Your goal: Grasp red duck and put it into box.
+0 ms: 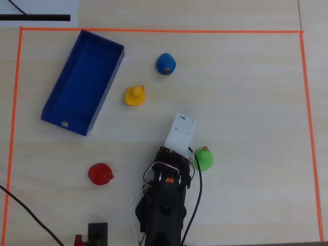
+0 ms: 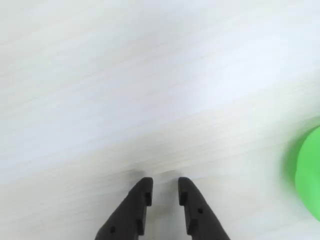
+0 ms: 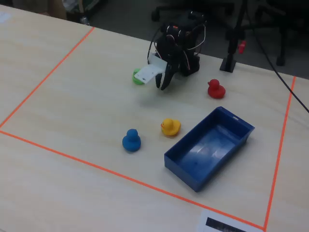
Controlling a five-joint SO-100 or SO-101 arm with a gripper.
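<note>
The red duck [image 1: 100, 174] sits on the table to the left of the arm base in the overhead view; it also shows in the fixed view [image 3: 215, 89]. The blue box [image 1: 82, 82] lies open and empty at the upper left, also in the fixed view [image 3: 207, 147]. My gripper [image 2: 165, 187] hovers over bare table, its black jaws a narrow gap apart with nothing between them. In the fixed view the gripper [image 3: 162, 86] points down beside the green duck. The red duck is out of the wrist view.
A green duck [image 1: 204, 159] sits right beside the arm and at the wrist view's right edge [image 2: 307, 172]. A yellow duck [image 1: 135, 95] and a blue duck [image 1: 165, 63] stand near the box. Orange tape [image 1: 303, 128] borders the work area.
</note>
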